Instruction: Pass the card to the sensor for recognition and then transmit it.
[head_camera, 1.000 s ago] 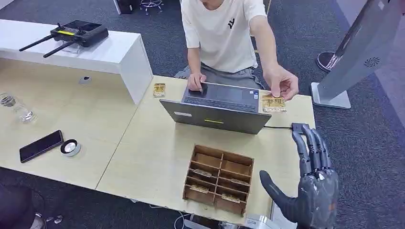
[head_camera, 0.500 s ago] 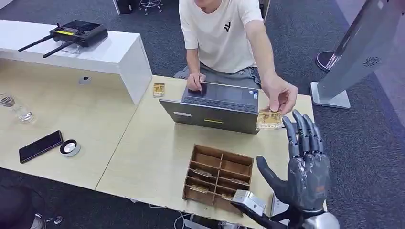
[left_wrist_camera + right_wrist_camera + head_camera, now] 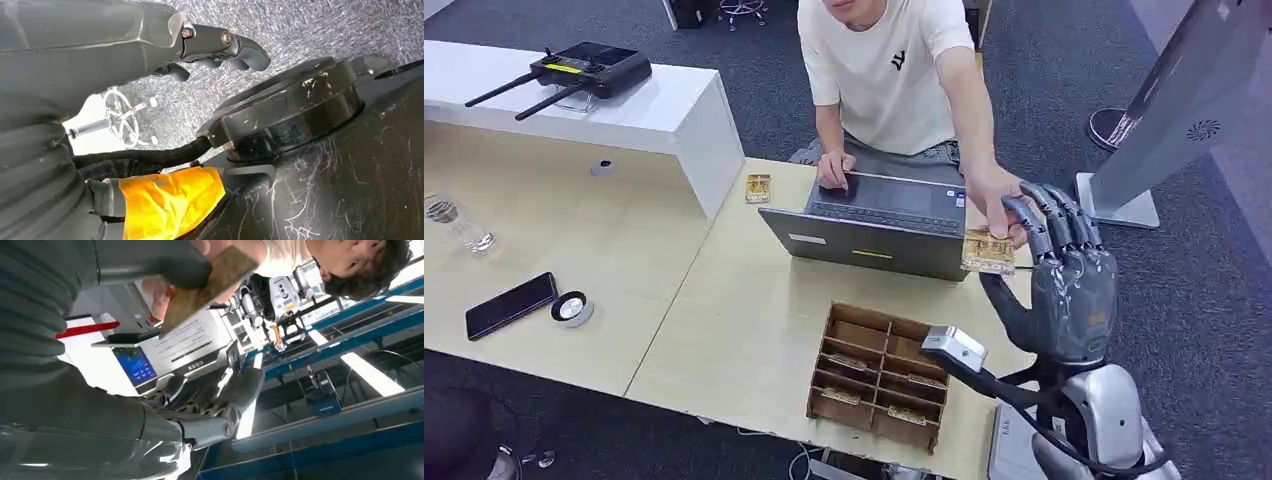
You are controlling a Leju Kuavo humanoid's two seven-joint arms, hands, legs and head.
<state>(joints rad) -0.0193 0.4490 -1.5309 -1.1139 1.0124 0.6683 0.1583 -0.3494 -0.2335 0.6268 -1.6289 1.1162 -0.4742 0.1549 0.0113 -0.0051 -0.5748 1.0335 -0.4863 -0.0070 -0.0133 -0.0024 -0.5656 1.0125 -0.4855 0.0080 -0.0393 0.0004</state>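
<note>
The tabletop (image 3: 724, 330) was the biggest thing, and a person (image 3: 889, 70) sat behind it with one hand on an open laptop (image 3: 874, 225). Near the front edge stood a wooden compartment box (image 3: 882, 375), with some small pieces lying in its cells. Farther to the left lay a black phone (image 3: 510, 305).

The right hand (image 3: 1064, 285) was raised beside the laptop, with its fingers (image 3: 1049, 215) curling toward the card. The person's hand (image 3: 994, 190) held the card (image 3: 989, 250) out just beside the laptop's corner. The thumb (image 3: 1004, 305) was below the card and the fingers were behind it, but I cannot tell whether they touched it. In the right wrist view the card (image 3: 205, 287) lay close against the thumb. The left hand (image 3: 220, 47) hung over the floor with its fingers open, holding nothing.

I judge that the step was receiving the card. The next move calls for closing on it firmly before carrying it to the sensor, which I could not identify.
</note>
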